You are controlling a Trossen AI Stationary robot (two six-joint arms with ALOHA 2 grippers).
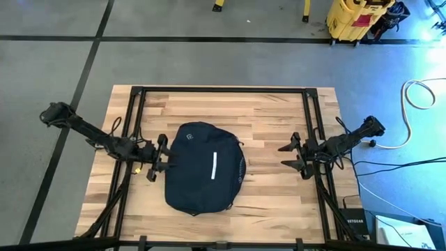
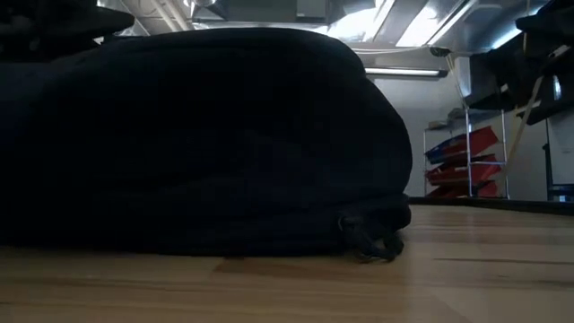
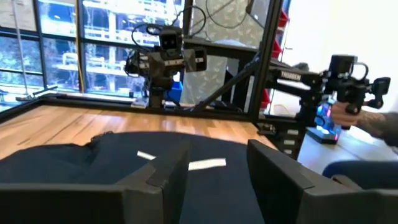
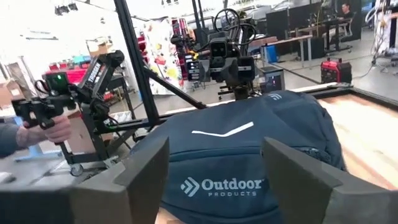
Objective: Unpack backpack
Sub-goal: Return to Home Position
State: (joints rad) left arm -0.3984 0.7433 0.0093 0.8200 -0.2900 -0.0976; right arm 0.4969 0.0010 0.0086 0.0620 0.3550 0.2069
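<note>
Fingers (image 3: 158, 180) of the left gripper (image 1: 164, 153) stand partly apart and are closing, with nothing between them, and those of the right gripper (image 1: 284, 156) are spread wider and hold nothing either. From above, the backpack (image 1: 202, 167) lies flat in the middle of the wooden table (image 1: 272, 111), a little left of centre in the frame, its front face up and the short white stripe (image 1: 214, 165) running along its length.

The left gripper sits at middle left, its fingertips right at the bag's left edge; whether they touch the fabric I cannot tell. Seen from that wrist, the dark cloth fills the gap between the two fingers and spreads beneath them. The right gripper is at middle right, pointing at the bag's right side with a strip of bare wood between its tips and the fabric. From its wrist the bag shows framed between the two fingers but clear of them, with the white logo (image 4: 221, 185) on the near side reading Outdoor Products.

At table height the bag is a dark mound across the left and centre of the frame, resting on the boards.

Beyond the table edge, a person's hand (image 4: 53, 130) grips a dark handle on a separate stand.
</note>
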